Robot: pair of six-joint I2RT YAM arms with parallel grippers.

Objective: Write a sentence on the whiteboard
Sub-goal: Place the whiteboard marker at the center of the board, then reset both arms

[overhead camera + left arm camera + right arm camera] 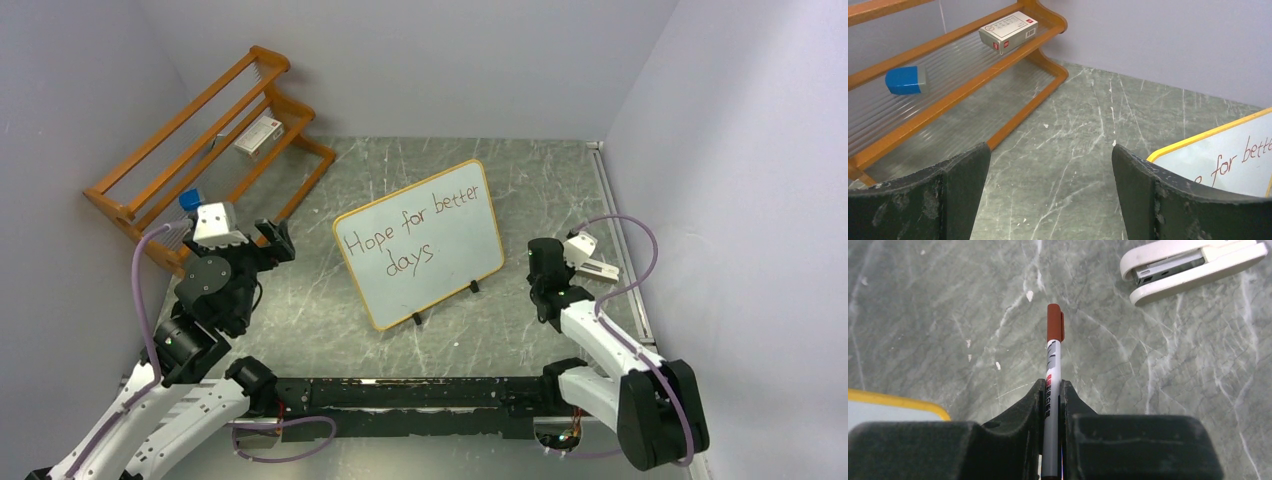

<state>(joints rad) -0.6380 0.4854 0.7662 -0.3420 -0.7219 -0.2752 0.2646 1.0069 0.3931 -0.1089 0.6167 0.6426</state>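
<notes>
Whiteboard [420, 243]: stands on its two black feet at the middle of the grey marbled table [330, 330], leaning back, its face turned toward the arms and its long edge rising toward 2 o'clock in the top view.
Sentence [412, 232]: "Hope for better" in the upper row and "days" beneath it, both rows slanting up to the right. The ink reads reddish-brown in the left wrist view.
Left gripper [1050, 170]: at 9 o'clock of the board and apart from it. Its fingers are spread wide with only bare table between them, and it holds nothing.
Right gripper [1052, 390]: at 3 o'clock of the board, low over the table, its fingers pressed against a marker on both sides.
Marker [1053, 370]: pale barrel with red print and a brown-red cap in place, pointing to 12 o'clock in the right wrist view. I cannot tell whether the cap touches the table.
Stapler [1193, 267]: white, lying on the table at 2 o'clock of the marker cap and clear of it.
Rack [200, 150]: orange wood with ribbed clear shelves, against the left wall at 10 o'clock of the board.
Box [1009, 32]: small and grey, on the rack's middle shelf.
Eraser [905, 80]: blue block on the rack, at 8 o'clock of the box in the left wrist view.
</notes>
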